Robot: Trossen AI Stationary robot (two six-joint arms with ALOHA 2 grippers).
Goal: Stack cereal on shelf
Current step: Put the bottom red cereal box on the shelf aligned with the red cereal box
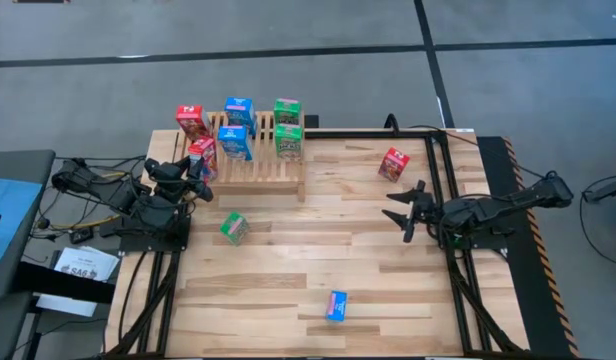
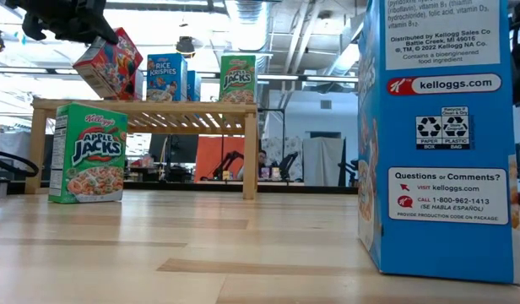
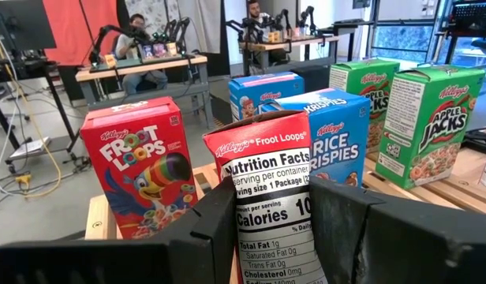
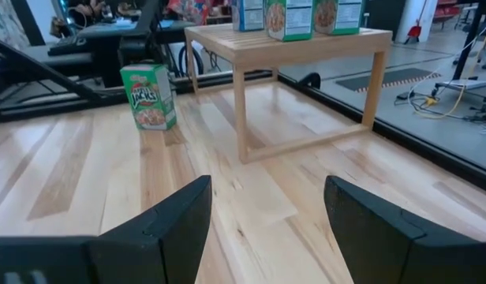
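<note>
Up at the far left of the plank surface (image 1: 318, 250), the left gripper (image 1: 200, 170) pinched a small red Froot Loops cardboard box (image 3: 271, 197) between its dark fingers (image 3: 207, 237), holding it tilted at the left front corner of the light slatted wooden shelf (image 1: 263, 165). In the low view this held box (image 2: 108, 66) leaned above the shelf's left end, its lower part at about the level of the shelf top. On the shelf stood a second red Froot Loops box (image 1: 191, 120) at the far left, two blue Rice Krispies boxes (image 1: 239, 113) (image 1: 234, 142) in the middle, one behind the other, and two green Apple Jacks boxes (image 1: 287, 111) (image 1: 289, 140) at the right, likewise one behind the other. A third green Apple Jacks box (image 1: 234, 227) stood on the surface in front of the shelf, near the left arm's base. A third red box (image 1: 394, 164) stood on the surface to the right of the shelf, well apart from it. A third blue box (image 1: 336, 305) stood alone near the front edge, filling the right of the low view. The right gripper (image 1: 406, 210) hovered over the right half of the surface with its fingers (image 4: 160, 229) spread and nothing between them, pointing toward the shelf. People sat at desks in the room beyond.
</note>
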